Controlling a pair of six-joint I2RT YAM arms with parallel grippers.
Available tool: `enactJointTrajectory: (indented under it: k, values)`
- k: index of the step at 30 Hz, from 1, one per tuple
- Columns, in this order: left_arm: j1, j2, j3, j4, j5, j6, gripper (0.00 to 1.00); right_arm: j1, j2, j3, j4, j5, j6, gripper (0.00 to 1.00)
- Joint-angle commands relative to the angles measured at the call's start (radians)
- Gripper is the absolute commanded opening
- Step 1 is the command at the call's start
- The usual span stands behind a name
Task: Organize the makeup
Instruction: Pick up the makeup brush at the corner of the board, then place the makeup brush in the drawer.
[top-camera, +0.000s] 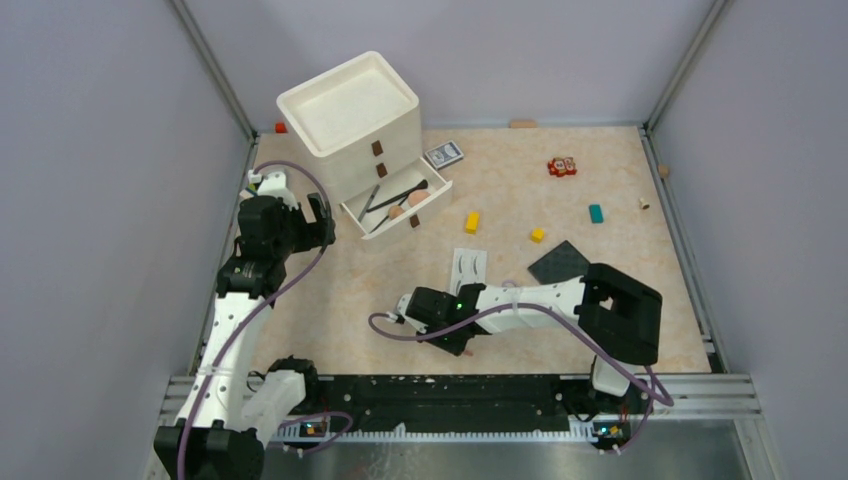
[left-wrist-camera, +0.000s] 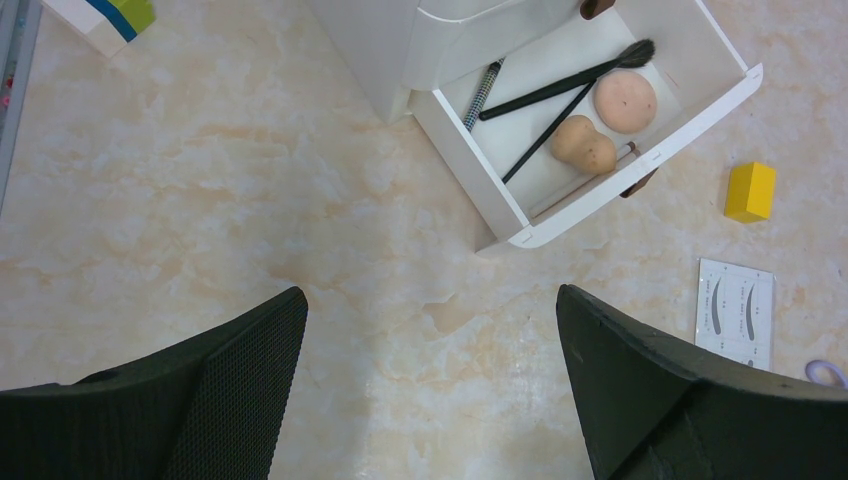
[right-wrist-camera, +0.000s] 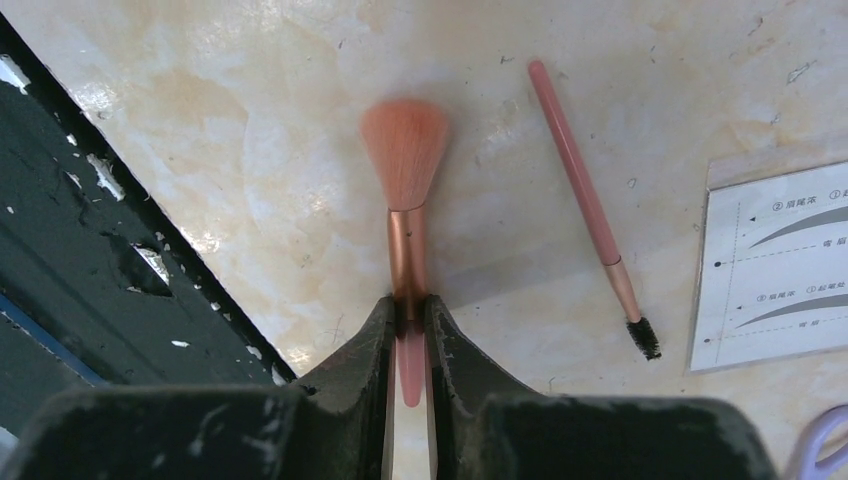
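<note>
Pinching the pink brush (right-wrist-camera: 405, 160) by its handle, our right tool (right-wrist-camera: 410, 318) is nearly closed at lower centre; the brush lies on the worktop (right-wrist-camera: 250, 150). We should lift straight, clear of the thin wand (right-wrist-camera: 585, 190) beside it, toward the open drawer (left-wrist-camera: 700, 115). Our left tool (left-wrist-camera: 430, 300) gapes empty.

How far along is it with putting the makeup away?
Partly done. The open drawer already holds black brushes, a peach sponge and a puff. In hand: the right claw pinches a pink brush by its handle. Left out: a thin pink wand, the white card and a dark palette. The left claw is open, holding nothing.
</note>
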Motion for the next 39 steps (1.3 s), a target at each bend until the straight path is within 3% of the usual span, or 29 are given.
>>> enactJointTrajectory:
  k: [1, 8, 16, 20, 26, 30, 35, 39]
  values:
    - [-0.001, -0.012, 0.011, 0.041, -0.007, 0.002, 0.99, 0.012, -0.023, -0.018, 0.043, 0.043, 0.018, 0.0]
    - [-0.001, -0.014, 0.011, 0.041, -0.008, 0.001, 0.99, -0.022, -0.19, -0.072, 0.133, 0.051, 0.03, 0.0]
    - [0.002, -0.017, 0.006, 0.048, -0.002, -0.008, 0.99, -0.223, -0.323, -0.146, 0.333, 0.0, 0.127, 0.0]
    - [0.003, -0.011, 0.004, 0.05, 0.01, -0.012, 0.99, -0.305, -0.297, -0.103, 0.491, 0.035, 0.248, 0.0]
    - [0.003, -0.014, 0.009, 0.048, -0.001, 0.001, 0.99, -0.329, -0.158, 0.093, 0.624, -0.01, 0.413, 0.0]
    - [0.003, -0.006, 0.012, 0.04, -0.003, 0.003, 0.99, -0.382, -0.095, 0.161, 0.701, -0.015, 0.67, 0.0]
    - [0.006, -0.012, 0.011, 0.04, -0.01, 0.001, 0.99, -0.469, -0.021, 0.039, 1.122, -0.03, 1.088, 0.0]
    - [0.008, -0.014, 0.011, 0.043, -0.001, 0.0, 0.99, -0.492, 0.113, 0.073, 1.238, 0.003, 1.222, 0.0]
